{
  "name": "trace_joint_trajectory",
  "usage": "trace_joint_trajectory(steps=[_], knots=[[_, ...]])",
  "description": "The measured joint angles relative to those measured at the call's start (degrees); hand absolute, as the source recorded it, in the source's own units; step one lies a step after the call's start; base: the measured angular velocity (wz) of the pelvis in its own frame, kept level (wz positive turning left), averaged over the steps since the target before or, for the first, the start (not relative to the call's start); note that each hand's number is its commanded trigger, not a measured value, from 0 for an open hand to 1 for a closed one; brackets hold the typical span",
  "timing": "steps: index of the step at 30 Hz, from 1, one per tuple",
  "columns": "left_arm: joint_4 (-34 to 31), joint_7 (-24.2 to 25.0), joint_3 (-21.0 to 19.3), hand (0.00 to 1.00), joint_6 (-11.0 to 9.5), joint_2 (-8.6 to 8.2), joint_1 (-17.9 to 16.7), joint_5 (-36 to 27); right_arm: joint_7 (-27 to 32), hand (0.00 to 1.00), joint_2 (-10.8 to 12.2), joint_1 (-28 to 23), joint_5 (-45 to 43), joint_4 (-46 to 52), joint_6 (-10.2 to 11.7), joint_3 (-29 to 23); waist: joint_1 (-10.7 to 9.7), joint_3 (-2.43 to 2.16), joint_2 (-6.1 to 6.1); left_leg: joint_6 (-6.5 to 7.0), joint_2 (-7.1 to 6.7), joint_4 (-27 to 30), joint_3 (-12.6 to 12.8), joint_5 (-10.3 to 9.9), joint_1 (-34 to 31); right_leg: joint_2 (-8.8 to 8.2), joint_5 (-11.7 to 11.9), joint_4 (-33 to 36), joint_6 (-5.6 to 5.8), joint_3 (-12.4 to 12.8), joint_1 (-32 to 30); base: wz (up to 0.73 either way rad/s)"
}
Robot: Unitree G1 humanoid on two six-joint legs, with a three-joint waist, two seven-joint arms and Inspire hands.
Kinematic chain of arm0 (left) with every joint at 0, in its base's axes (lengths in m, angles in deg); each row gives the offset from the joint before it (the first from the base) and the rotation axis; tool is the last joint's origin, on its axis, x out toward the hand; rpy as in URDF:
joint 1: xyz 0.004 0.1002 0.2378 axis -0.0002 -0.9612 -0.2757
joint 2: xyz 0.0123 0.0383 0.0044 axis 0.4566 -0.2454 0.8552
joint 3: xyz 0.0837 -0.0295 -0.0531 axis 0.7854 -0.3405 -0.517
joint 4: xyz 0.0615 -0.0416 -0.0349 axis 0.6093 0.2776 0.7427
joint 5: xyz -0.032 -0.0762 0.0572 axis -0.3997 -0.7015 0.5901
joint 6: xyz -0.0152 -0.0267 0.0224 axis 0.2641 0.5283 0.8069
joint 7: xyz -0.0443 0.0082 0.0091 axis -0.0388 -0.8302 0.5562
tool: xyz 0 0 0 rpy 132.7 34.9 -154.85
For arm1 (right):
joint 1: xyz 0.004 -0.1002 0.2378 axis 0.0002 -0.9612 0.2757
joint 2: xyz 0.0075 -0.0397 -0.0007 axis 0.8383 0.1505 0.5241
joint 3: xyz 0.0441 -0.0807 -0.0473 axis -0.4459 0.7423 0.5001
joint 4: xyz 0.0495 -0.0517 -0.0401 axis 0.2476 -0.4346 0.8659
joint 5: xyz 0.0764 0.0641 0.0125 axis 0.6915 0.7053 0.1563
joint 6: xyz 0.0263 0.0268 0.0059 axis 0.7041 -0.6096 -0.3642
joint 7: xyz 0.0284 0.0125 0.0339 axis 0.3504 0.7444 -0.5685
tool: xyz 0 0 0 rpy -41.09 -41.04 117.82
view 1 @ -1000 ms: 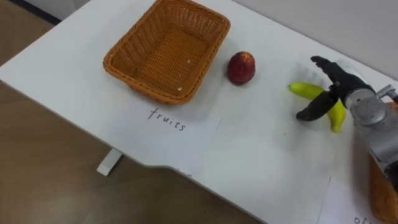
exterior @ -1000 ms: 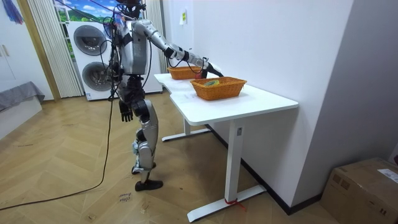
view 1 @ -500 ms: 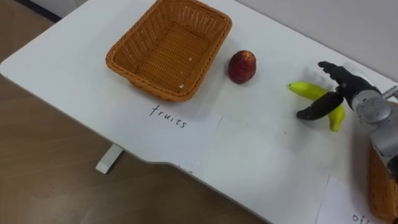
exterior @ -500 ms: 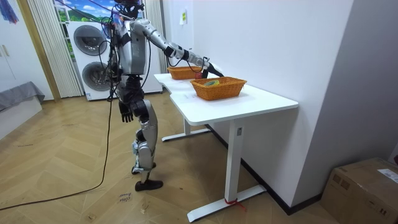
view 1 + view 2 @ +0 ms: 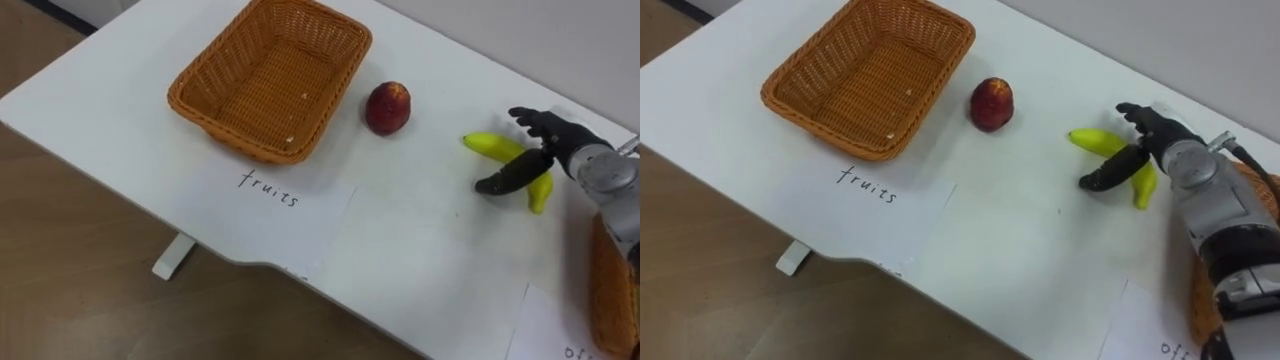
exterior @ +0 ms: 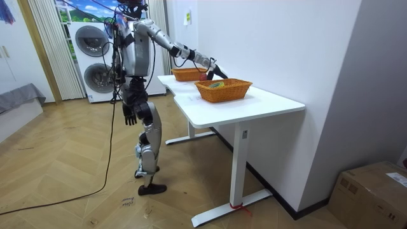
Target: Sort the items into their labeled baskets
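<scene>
Banana (image 5: 492, 146) lies flat on the white table (image 5: 400, 240), right of centre, its curved length running from far left to near right. The right hand (image 5: 562, 148) straddles its middle, spread wide and holding nothing yet. The thumb (image 5: 505, 182) sits low on the near side and the fingers (image 5: 530, 120) arch over the far side. Judged step: grasp the banana. To do it well, the hand likely needs to settle lower so thumb and fingers close across the fruit's thick middle, not its tapering end, then lift clear before swinging left. The forearm comes in from the right, wrist roughly level with the table. An apple (image 5: 387, 108) rests well left of the banana, just beside the empty wicker fruit basket (image 5: 232, 135), with a paper label (image 5: 300, 215) near it. A second basket (image 5: 612, 300) sits at the right edge. In the room view the left hand (image 6: 129, 116) hangs by the hip.
</scene>
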Motion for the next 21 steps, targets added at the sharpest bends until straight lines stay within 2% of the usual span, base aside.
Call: trace_joint_trajectory(steps=[8, 15, 20, 21], knots=[[1.6, 0.9, 0.0, 0.0, 0.7, 0.75, 0.7, 0.0, -5.5, 0.0, -0.3, 0.8, 1.7, -1.2, -1.4, 1.1, 0.2, 0.29, -0.93, -0.02, 0.02, 0.3, -0.2, 0.0, -0.1, 0.04, 0.0, 0.0, -0.01, -0.2, 0.1, 0.0], [1.9, 1.7, 0.0, 0.0, 0.8, 0.87, 0.9, 0.0, -7.3, 0.0, -0.3, 1.1, 1.8, -2.3, -1.5, 1.9, 0.4, 0.42, -0.75, -0.12, 0.07, 1.1, -0.7, -0.1, -0.3, 0.16, 0.1, 0.0, -0.11, -0.6, 0.4, 0.02], [2.0, 1.7, 0.1, 0.0, 1.1, 0.95, 1.5, 0.0, -8.1, 0.0, -0.9, 1.1, 1.8, -3.0, -2.2, 2.8, 1.7, 0.43, -0.72, -0.3, 0.25, 1.3, -0.8, -0.2, -0.2, 0.43, 0.2, 0.0, -0.29, -0.6, 0.6, 0.02], [2.1, 1.7, 0.1, 0.0, 1.1, 0.95, 1.5, 0.0, -8.1, 0.58, -0.9, 1.1, 1.8, -3.1, -2.2, 2.8, 1.8, 0.43, -0.72, -0.3, 0.25, 1.4, -0.8, -0.2, -0.1, 0.44, 0.2, 0.0, -0.29, -0.7, 0.6, 0.04]])
